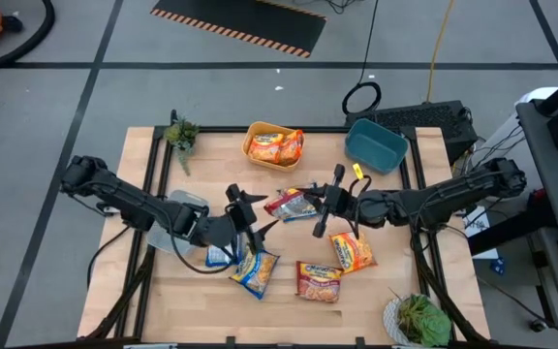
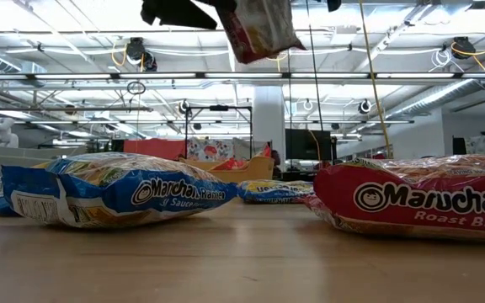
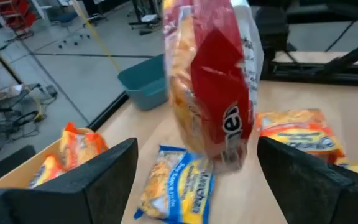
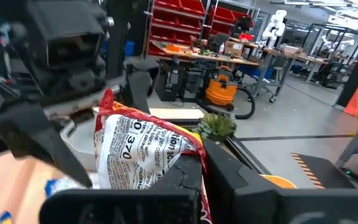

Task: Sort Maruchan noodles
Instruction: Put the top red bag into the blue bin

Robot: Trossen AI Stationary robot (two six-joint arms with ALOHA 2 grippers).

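Overhead, right tool [image 1: 322,207] clamps red packet [image 1: 292,204] (label blurred, top cropped in low view); left tool [image 1: 251,215] spread.

I see two matte black jointed arms, each ending in a blocky black pincer: left pincer [image 1: 252,219], right pincer [image 1: 329,206].

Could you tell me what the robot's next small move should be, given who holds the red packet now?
Probably the left gripper should close on the red packet and take it from the right. The right gripper is shut on that packet, which hangs above the table, while the left gripper stands open beside it, so the handover looks still to come. Which bin suits it I cannot tell.
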